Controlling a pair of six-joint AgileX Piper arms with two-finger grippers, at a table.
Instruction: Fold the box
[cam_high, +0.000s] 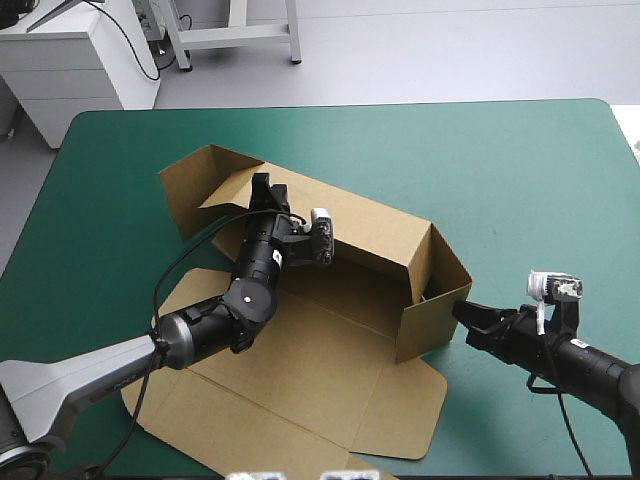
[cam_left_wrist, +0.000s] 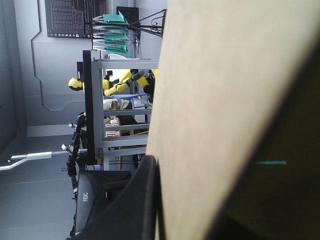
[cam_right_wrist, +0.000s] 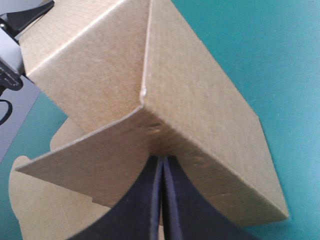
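The brown box (cam_high: 340, 335) lies half raised at the table's middle: its long back wall and right end wall (cam_high: 432, 300) stand up, and the lid panel (cam_high: 300, 400) lies flat toward the near edge. My left gripper (cam_high: 262, 193) is at the back wall's top edge near its left end, shut on the board. In the left wrist view the box (cam_left_wrist: 225, 100) fills the space between the black fingers (cam_left_wrist: 135, 200). My right gripper (cam_high: 462, 312) is shut, its tip against the outside of the right end wall. The right wrist view shows the gripper (cam_right_wrist: 162, 162) touching the box (cam_right_wrist: 200, 100) at a folded corner.
A loose flap (cam_high: 195, 185) sticks out at the box's far left end. Bare teal-green cover (cam_high: 500, 160) spreads to the right of and beyond the box. The lid's front flaps reach close to the near table edge.
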